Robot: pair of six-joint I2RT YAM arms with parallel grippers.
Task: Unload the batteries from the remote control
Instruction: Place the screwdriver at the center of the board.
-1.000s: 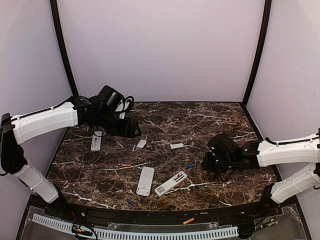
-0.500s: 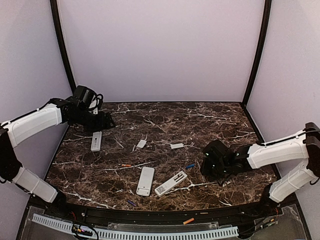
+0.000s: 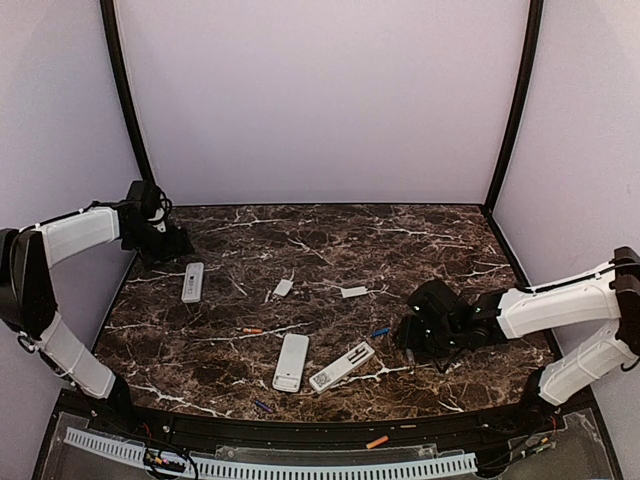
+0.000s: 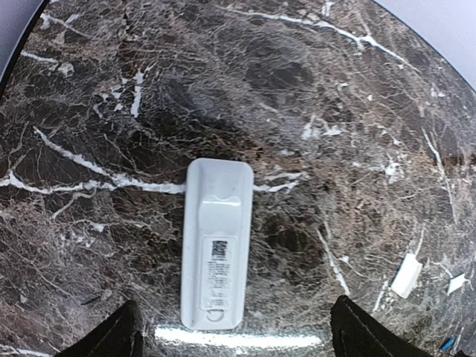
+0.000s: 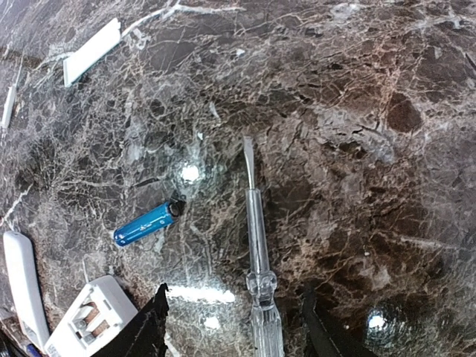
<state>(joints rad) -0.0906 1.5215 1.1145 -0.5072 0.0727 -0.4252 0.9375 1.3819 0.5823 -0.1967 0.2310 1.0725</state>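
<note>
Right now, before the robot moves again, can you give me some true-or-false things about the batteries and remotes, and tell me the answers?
1. The blue battery lies loose on the table. True.
2. The left gripper is holding a remote. False: it is open, and the closed remote lies on the table ahead of it.
3. A screwdriver lies between the fingers of the right gripper. True.
4. Every remote has its battery bay covered. False: the open remote near the blue battery shows its bay.
</note>
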